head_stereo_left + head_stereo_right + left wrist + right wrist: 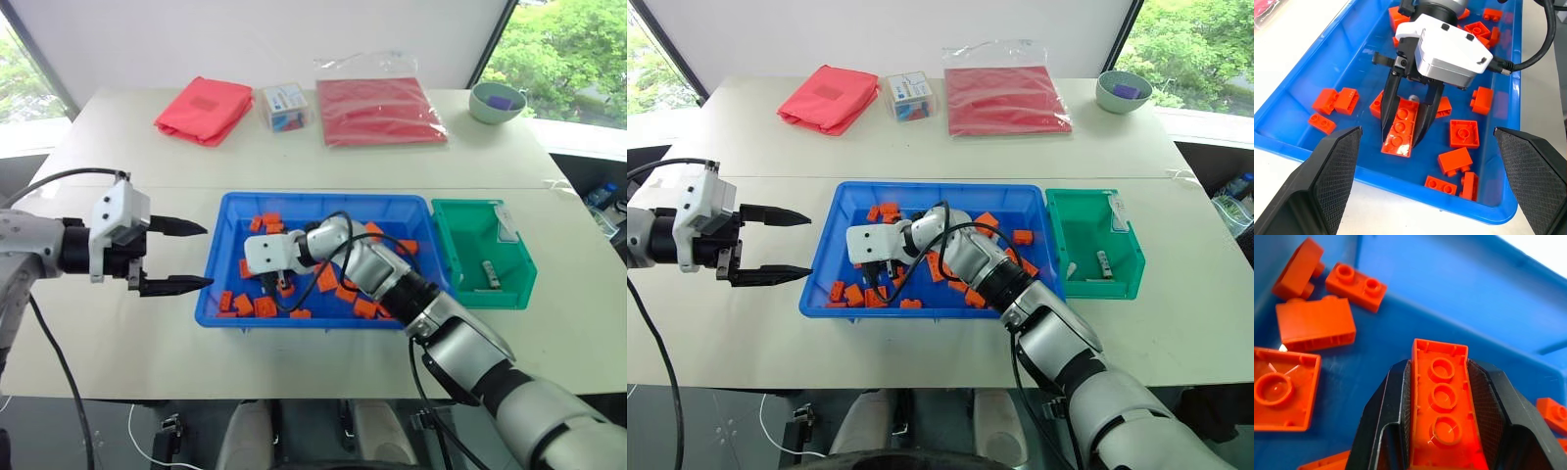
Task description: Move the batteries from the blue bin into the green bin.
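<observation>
The blue bin (pixel 323 200) lies mid-table and holds several orange bricks (pixel 265 306). My right gripper (pixel 1400 139) reaches down into its left part. Its two fingers (pixel 1393 401) press against both long sides of a long orange brick (pixel 1442 401) that rests on the bin floor. A small silvery bit (pixel 1411 97) shows just behind that brick; I cannot tell whether it is a battery. To the right of the blue bin, the green bin (pixel 480 204) contains at least two batteries. My left gripper (pixel 176 257) hovers open beside the blue bin's left wall, holding nothing.
Along the far edge of the table lie a red folded cloth (pixel 204 108), a small clear box (pixel 284 106) and a red bag in clear plastic (pixel 377 110). A pale green bowl (pixel 497 101) sits at the far right corner. A black cable (pixel 338 245) loops over the right wrist.
</observation>
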